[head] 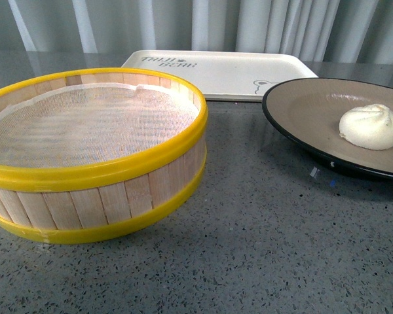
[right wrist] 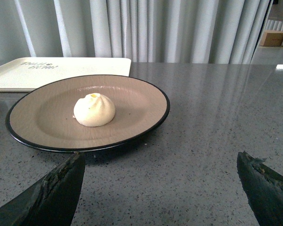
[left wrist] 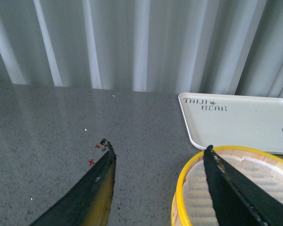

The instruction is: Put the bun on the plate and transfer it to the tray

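The cream-white bun (head: 371, 127) lies on the black-rimmed grey-beige plate (head: 301, 111) at the right of the front view; both also show in the right wrist view, bun (right wrist: 94, 109) on plate (right wrist: 141, 101). The cream tray (head: 236, 72) with dark lettering lies behind, empty; it also shows in the left wrist view (left wrist: 245, 122) and the right wrist view (right wrist: 61, 70). My right gripper (right wrist: 160, 162) is open and empty, just short of the plate's near rim. My left gripper (left wrist: 155, 148) is open and empty, one finger over the steamer basket's rim. Neither gripper shows in the front view.
A round wooden steamer basket (head: 92, 176) with yellow rims and a white cloth liner stands at the left, beside the plate; it also shows in the left wrist view (left wrist: 188, 174). Grey speckled tabletop (head: 262, 248) lies all round. White curtains hang behind.
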You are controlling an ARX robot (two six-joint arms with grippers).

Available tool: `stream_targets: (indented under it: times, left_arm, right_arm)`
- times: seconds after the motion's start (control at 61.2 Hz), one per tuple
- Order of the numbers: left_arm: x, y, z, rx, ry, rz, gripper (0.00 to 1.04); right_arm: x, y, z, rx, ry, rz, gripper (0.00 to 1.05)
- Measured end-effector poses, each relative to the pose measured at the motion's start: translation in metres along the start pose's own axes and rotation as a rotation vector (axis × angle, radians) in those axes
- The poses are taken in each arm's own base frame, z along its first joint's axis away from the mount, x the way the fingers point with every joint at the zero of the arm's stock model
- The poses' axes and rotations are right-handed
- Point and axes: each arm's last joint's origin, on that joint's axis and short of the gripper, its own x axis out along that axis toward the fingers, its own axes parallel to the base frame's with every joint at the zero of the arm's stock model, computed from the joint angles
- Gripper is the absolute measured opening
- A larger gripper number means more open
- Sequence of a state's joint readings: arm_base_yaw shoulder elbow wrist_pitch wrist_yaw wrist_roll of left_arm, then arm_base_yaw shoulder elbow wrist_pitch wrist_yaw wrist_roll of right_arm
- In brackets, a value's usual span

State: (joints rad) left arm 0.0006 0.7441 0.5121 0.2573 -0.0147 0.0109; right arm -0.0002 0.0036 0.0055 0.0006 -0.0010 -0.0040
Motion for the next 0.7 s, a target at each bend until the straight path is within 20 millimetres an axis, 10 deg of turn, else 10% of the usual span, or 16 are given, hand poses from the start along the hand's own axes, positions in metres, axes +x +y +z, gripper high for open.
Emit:
stream_targets:
  times: [0.278, 0.703]
  left_arm:
    - [-0.023, -0.001, -0.054, -0.009, 0.030, -0.016, 0.04]
    - [-0.047, -0.001, -0.091, -0.013, 0.025, -0.015, 0.04]
  right_arm:
    - [0.000, 0.000, 0.000, 0.000, 0.000, 0.000, 0.96]
    - [0.000, 0.000, 0.000, 0.000, 0.000, 0.000, 0.96]
